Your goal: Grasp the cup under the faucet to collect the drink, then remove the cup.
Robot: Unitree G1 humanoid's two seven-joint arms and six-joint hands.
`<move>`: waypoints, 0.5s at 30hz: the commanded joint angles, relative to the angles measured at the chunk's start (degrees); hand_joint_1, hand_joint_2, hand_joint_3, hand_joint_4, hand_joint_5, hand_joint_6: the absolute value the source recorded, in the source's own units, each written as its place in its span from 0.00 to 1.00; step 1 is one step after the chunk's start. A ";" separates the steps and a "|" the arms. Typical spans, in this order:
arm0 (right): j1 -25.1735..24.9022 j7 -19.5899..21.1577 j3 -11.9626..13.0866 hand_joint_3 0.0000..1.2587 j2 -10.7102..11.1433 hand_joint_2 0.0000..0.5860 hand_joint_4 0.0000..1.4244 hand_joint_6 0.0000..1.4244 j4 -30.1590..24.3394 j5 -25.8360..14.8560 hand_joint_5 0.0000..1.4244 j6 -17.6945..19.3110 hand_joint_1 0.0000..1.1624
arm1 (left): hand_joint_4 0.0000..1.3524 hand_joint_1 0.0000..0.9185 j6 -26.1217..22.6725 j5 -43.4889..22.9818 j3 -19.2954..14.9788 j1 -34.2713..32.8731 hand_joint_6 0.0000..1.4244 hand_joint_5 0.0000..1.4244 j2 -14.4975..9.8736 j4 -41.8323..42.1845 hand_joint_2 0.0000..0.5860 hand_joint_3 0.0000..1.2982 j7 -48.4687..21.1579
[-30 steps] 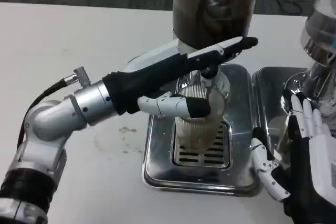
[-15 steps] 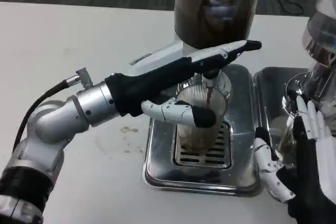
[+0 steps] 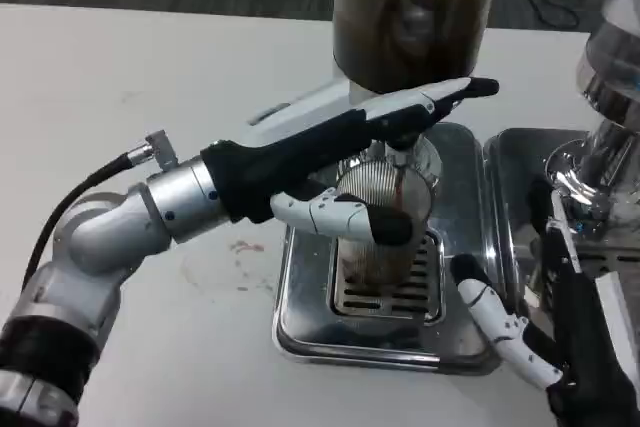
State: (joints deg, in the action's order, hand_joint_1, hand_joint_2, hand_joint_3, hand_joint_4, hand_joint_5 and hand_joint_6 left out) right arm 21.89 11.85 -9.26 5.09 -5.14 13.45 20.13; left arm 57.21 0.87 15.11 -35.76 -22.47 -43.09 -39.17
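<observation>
A clear ribbed cup stands on the grate of the steel drip tray, under the faucet of the dark drink dispenser. A thin brown stream runs into the cup, and brown liquid shows low inside it. My left hand presses the faucet's lever: the thumb crosses the cup's front and the long fingers stretch past its far side up by the faucet. My right hand hovers at the tray's right front corner, holding nothing, fingers apart and thumb pointing left.
A second dispenser stands over its own steel tray at the right, close behind my right hand. A small brown stain marks the white table left of the drip tray. Open tabletop stretches to the left.
The brown stream has started and liquid is gathering in the cup. My right hand has turned edge-on and its thumb has swung left toward the tray. The left hand stays on the faucet's lever.
</observation>
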 commanded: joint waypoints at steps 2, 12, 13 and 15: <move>-2.27 -2.51 0.49 0.00 0.54 0.35 0.00 0.00 2.76 -0.43 0.00 2.56 0.50 | 0.00 0.00 0.25 4.26 2.91 1.32 0.03 0.02 -1.15 -0.60 0.10 0.04 -2.40; -6.53 -4.46 0.02 0.00 0.42 0.35 0.00 0.00 7.56 0.49 0.00 2.92 0.52 | 0.00 0.00 0.19 4.10 3.02 1.82 0.03 0.02 -2.09 -0.04 0.10 0.04 -1.98; -7.05 -4.65 -0.02 0.00 0.38 0.35 0.00 0.00 8.20 0.37 0.00 3.03 0.52 | 0.00 0.00 0.16 4.09 3.03 1.88 0.03 0.02 -2.19 0.03 0.10 0.04 -1.91; -7.81 -4.95 -0.01 0.00 0.31 0.35 0.00 0.00 9.22 0.18 0.00 3.31 0.51 | 0.00 0.00 0.06 3.81 3.07 2.01 0.03 0.02 -2.33 0.08 0.11 0.04 -1.88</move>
State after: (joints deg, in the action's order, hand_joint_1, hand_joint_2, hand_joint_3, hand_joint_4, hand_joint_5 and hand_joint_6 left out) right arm 15.43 7.61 -9.42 5.45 2.61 14.19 21.96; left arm 57.50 0.86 15.95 -35.75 -23.60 -42.74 -38.49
